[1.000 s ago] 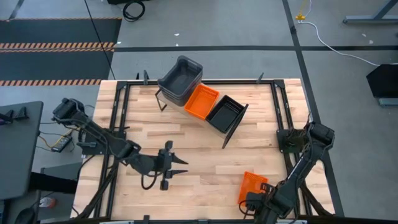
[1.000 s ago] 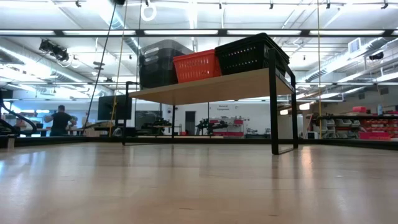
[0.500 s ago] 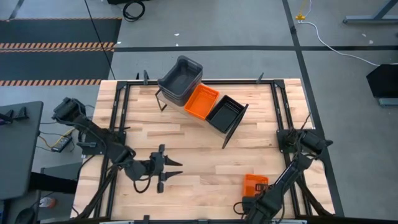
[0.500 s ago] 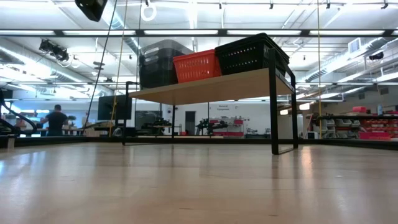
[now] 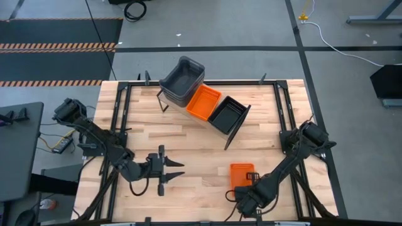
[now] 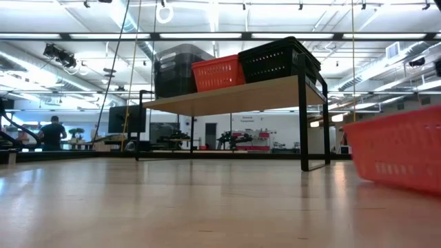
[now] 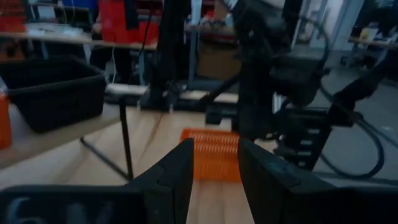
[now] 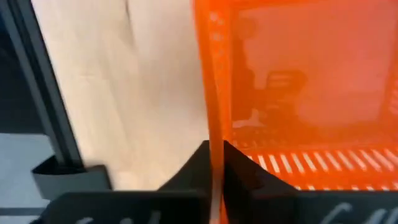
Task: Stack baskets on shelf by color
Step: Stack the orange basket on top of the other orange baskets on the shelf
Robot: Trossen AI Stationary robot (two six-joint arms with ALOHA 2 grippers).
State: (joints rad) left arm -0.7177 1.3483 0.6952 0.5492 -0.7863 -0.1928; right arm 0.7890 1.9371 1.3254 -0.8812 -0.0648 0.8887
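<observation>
The shelf [image 6: 234, 96] stands at the table's far middle and carries a stack of grey baskets [image 5: 182, 78], an orange basket [image 5: 203, 102] and a black basket [image 5: 227, 114] side by side. Another orange basket [image 5: 242, 174] sits near the table's front, right of centre, and fills the right of the low view [image 6: 400, 148]. My right gripper [image 5: 247, 188] is shut on it at its near side. My left gripper [image 5: 173, 171] hovers open over the table's near left, pointing toward the table's right. The orange basket [image 7: 211, 152] shows beyond its fingers. My right gripper pinches one wall of the orange basket at its rim [image 8: 216, 134], with one finger inside the basket and one outside. The fingers point almost straight down. The basket's open side faces up. Whether its bottom rests on the table, I cannot tell.
Black frame bars run along the table's left [image 5: 116, 135] and right [image 5: 289, 119] sides. Bare wood lies between the shelf and the two grippers. In the low view a person [image 6: 52, 134] stands far off in the room behind.
My right gripper has carried the orange basket from the table's near right corner toward the left and a little farther in. The basket has turned from slanted to square with the table and has come into the low view. My left gripper has drawn back slightly toward the left.
</observation>
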